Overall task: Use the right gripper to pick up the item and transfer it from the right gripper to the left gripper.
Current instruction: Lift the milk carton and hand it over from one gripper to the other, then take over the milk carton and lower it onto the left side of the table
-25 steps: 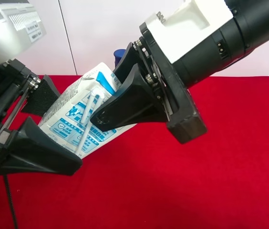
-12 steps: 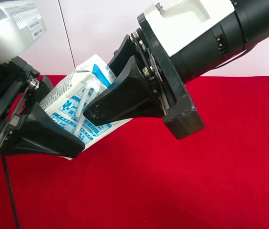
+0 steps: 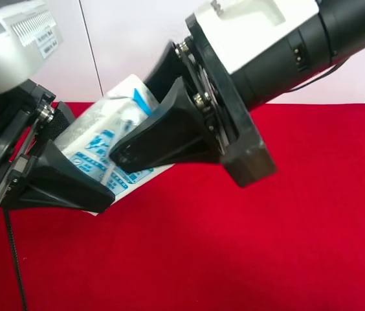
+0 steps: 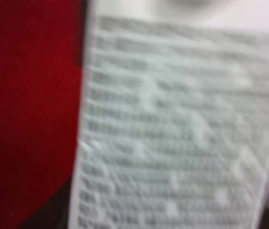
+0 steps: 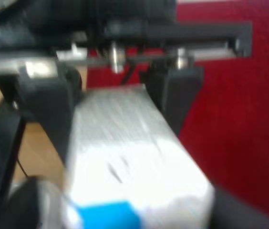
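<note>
Watching the feed and I'm seeing the item (image 3: 98, 139) hanging in the air between both arms, tilted, with its gabled top pointing up and away. It's sitting off the red worktop (image 3: 266, 246), over the part near the far edge, on the exterior high view's left.

The left gripper (image 3: 85, 159), the one with the grey labelled block, is clenching the lower end of the carton. One black wedge finger is pressing on the printed face and the other is sitting behind it. On its wrist cam the carton's fine print is filling nearly the whole picture, all blurry, with a strip of red beside it.

The right gripper (image 3: 131, 120), the one with the white block, is reaching in from the exterior high view's right. Its wide fingers are straddling the top half of the carton. I honestly can't tell if those jaws are gripping it or just sitting around it. Its wrist cam is smeared too: white carton, a blue patch, and the other arm's fingers (image 5: 175, 95) flanking the far end.

A black cable (image 3: 11, 272) is dangling under the left arm.
</note>
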Available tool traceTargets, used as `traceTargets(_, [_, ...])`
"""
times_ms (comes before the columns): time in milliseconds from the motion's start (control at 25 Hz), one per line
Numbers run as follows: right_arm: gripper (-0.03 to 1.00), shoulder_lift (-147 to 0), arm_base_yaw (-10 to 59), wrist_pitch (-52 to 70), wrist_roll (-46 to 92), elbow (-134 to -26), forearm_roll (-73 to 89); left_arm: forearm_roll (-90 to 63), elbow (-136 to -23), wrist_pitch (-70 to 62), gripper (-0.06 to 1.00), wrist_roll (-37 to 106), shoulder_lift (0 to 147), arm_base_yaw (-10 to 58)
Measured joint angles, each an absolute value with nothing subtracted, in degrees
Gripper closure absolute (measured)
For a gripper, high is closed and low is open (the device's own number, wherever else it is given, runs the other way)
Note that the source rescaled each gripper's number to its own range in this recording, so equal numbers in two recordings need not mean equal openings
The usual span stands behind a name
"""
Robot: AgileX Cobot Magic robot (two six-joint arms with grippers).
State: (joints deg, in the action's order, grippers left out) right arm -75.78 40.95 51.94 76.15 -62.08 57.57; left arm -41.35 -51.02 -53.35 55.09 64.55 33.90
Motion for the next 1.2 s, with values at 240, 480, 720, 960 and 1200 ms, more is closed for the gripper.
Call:
traceTargets(240, [-0.01,-75.78,40.95,52.19,73.05,-62.08,57.13,-41.16,-51.02,-52.53,0.93,55.09,64.55,33.90])
traceTargets(480, [-0.03,-74.20,40.95,54.56,68.56,-63.24,53.32,-41.16,-51.02,-52.53,0.93,55.09,64.55,33.90])
traceTargets(720, [-0.03,-70.69,40.95,63.77,49.18,-71.22,36.22,-41.16,-51.02,-52.53,0.94,55.09,64.55,33.90])
traceTargets(960, [-0.03,-65.25,40.95,69.04,35.72,-73.47,22.09,-41.16,-51.02,-52.53,0.94,55.09,64.55,33.90])
traceTargets(1200, [-0.03,-56.73,40.95,69.02,25.60,-72.46,20.10,-41.16,-51.02,-52.41,0.94,55.09,64.55,33.90])
